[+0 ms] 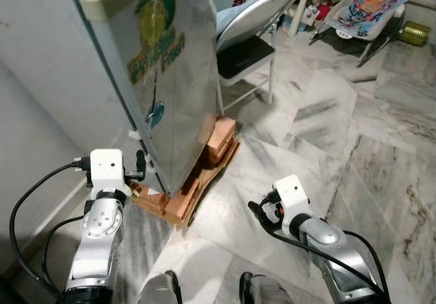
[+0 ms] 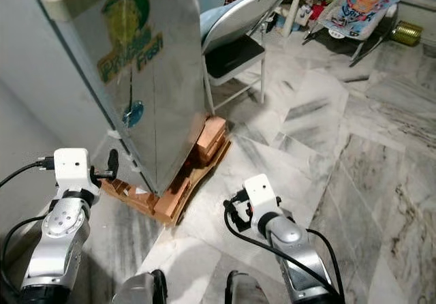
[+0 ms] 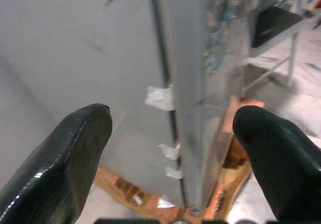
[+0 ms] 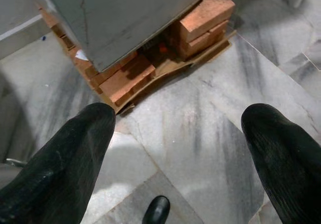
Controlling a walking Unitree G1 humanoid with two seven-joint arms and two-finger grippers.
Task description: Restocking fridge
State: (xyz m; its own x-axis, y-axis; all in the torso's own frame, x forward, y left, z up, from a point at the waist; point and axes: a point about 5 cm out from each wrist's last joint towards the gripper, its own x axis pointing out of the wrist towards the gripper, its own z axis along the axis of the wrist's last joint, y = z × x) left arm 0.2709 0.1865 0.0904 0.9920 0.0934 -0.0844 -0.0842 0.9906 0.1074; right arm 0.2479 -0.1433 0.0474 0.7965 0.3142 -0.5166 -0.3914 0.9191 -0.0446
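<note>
A silver-grey fridge (image 1: 146, 72) stands closed at the left of the scene, seen from above and slightly tilted in the head camera. Its steel door carries a green and yellow sticker (image 1: 155, 41) and a small blue sticker (image 1: 155, 115) lower down. The fridge rests on stacks of orange-red bricks (image 1: 219, 139) laid over a sheet of cardboard (image 1: 216, 174), all on a grey-veined white marble floor (image 1: 340, 154).

The left claw (image 3: 173, 133) is raised near the lower front corner of the fridge, just beside the seam between door and side wall. Its two black fingers (image 3: 65, 153) are spread wide with nothing between them; through the gap, the door edge and small bits of white tape (image 3: 159, 97) on the seam can be seen. The fingers do not touch the fridge.

The right claw (image 4: 180, 148) is held well above the marble floor, to the right of the brick base and apart from it. Its fingers (image 4: 286, 153) are also spread wide and empty, pointing toward the bricks and the underside of the fridge.

Behind the fridge stands a grey folding chair (image 1: 252, 31) with a dark seat. Farther back, at the top right, a baby bouncer seat (image 1: 368, 7) with a colourful printed cover sits on the floor. At the bottom edge, the robot's own feet (image 1: 204, 290) are partly seen.
</note>
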